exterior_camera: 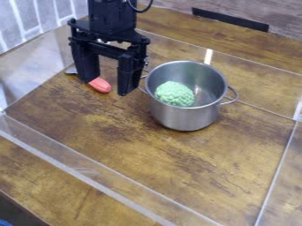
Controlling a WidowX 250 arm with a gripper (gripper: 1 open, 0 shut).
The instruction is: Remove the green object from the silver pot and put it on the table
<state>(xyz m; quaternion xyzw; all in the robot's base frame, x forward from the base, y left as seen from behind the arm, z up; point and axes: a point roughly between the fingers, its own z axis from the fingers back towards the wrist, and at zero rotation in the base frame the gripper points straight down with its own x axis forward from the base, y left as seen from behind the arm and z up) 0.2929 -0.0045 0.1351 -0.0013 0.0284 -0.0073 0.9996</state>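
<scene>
The green object (175, 94), a light green bumpy lump, lies inside the silver pot (189, 113), a shiny steel pot with small loop handles standing right of centre on the table (130, 150). My black gripper (106, 79) hangs to the left of the pot, pointing down, its two long fingers spread wide apart with nothing between them. It is apart from the pot and from the green object.
A red-orange tool (101, 85) lies on the wood just behind the gripper's fingers, partly hidden by them. Clear plastic walls (71, 163) edge the tabletop at the front, left and right. Bare wood stretches in front of the pot.
</scene>
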